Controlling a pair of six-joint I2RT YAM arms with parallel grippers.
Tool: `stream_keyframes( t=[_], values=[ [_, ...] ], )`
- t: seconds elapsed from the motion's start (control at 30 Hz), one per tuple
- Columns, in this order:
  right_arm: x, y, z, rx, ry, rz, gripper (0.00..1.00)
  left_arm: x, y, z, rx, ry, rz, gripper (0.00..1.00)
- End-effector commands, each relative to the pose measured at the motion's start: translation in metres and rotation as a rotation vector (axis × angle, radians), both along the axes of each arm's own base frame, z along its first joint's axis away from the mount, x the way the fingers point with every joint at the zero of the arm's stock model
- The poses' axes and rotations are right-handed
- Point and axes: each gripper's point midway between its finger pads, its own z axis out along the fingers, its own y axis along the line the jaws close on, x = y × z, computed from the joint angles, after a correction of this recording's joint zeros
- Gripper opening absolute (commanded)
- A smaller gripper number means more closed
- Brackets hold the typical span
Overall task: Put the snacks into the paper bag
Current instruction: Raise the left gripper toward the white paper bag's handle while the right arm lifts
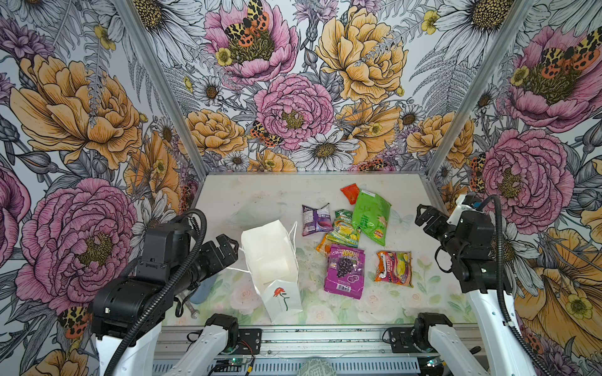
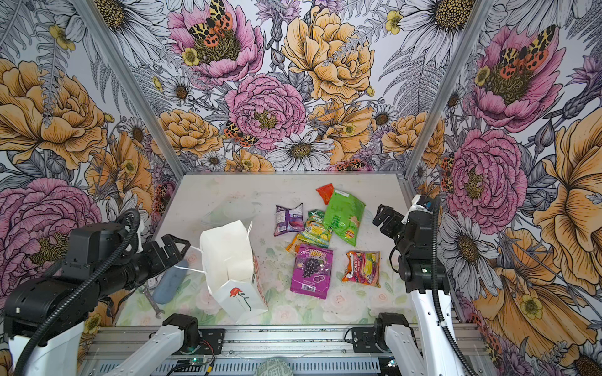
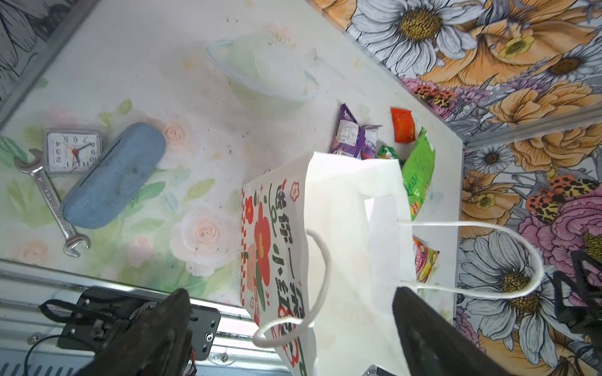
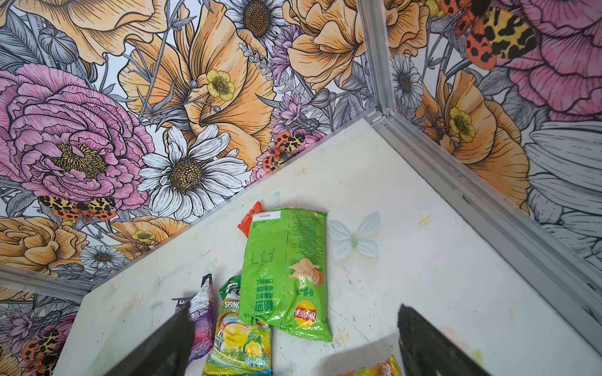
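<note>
Left pincer just beside paper bag

White paper bag bears a red rose.

The tabletop is printed with pale flowers. A white paper bag is set at 9 o'clock of its centre. Between 12 and 5 o'clock are laid:

- a red packet
- a green chip bag
- a small purple packet
- a green-yellow packet
- a small orange packet, partly covered by the green-yellow one
- a purple grape pouch
- a fruit packet

At 8 o'clock a blue case, a wrench and a clock are grouped closely.
</note>
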Motion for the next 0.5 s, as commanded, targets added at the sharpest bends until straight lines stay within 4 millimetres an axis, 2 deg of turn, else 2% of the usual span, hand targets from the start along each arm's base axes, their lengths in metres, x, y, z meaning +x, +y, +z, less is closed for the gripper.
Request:
stream_keyframes(
  t=[0.0,0.1,0.27,0.47],
  values=[
    [-0.001,0.002,0.007,0.011,-0.035,0.006,0.98,-0.04,-0.01,-0.03,-0.051,0.167,-0.065,0.99],
    [0.002,0.003,0.004,0.03,-0.027,0.01,0.99,-0.043,-0.014,-0.043,-0.055,0.212,-0.095,0.98],
    [0.005,0.004,0.003,0.034,-0.022,0.014,0.98,-0.047,-0.025,-0.053,-0.087,0.25,-0.157,0.98],
    [0.005,0.005,0.008,0.046,-0.034,0.017,0.98,-0.041,-0.033,-0.071,-0.114,0.282,-0.169,0.89]
  ],
)
